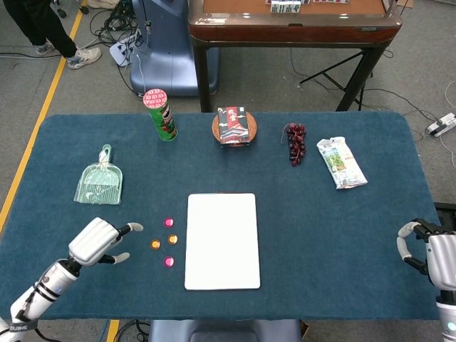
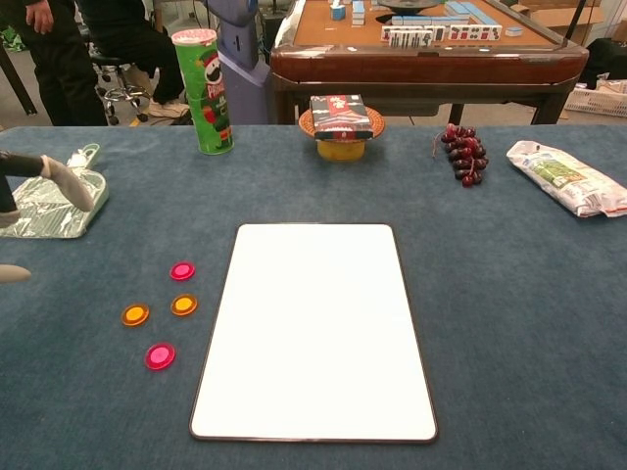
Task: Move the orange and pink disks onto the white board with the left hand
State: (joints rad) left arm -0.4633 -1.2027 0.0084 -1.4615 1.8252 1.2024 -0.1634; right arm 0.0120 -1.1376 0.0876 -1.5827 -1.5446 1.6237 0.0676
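A: Where do the disks sit?

B: Four of them lie in a loose cluster on the blue tabletop (image 1: 320,235), just left of the white board (image 1: 222,241). The far pink disk (image 1: 169,222) and the near pink disk (image 1: 169,261) bracket the two orange ones: the inner orange disk (image 1: 172,239) is closest to the board's edge, the outer orange disk (image 1: 155,244) sits beside it. None touches the board.

A: And the left hand?

B: The left hand (image 1: 100,240) hovers left of the cluster, near the outer orange disk but apart from it. Its fingers (image 1: 132,228) are spread toward the disks and hold nothing. In the chest view only fingertips show at the left edge.

A: The right hand?

B: The right hand (image 1: 433,254) is at the tabletop's right edge, well apart from everything, its fingers curled inward around nothing.

A: What else is out there?

B: A clear green dustpan (image 1: 100,184) at the far left; along the back, a green chip can (image 1: 160,114) standing upright, a small basket with a box (image 1: 234,126) on it, a bunch of dark grapes (image 1: 295,142), and a snack packet (image 1: 340,162).
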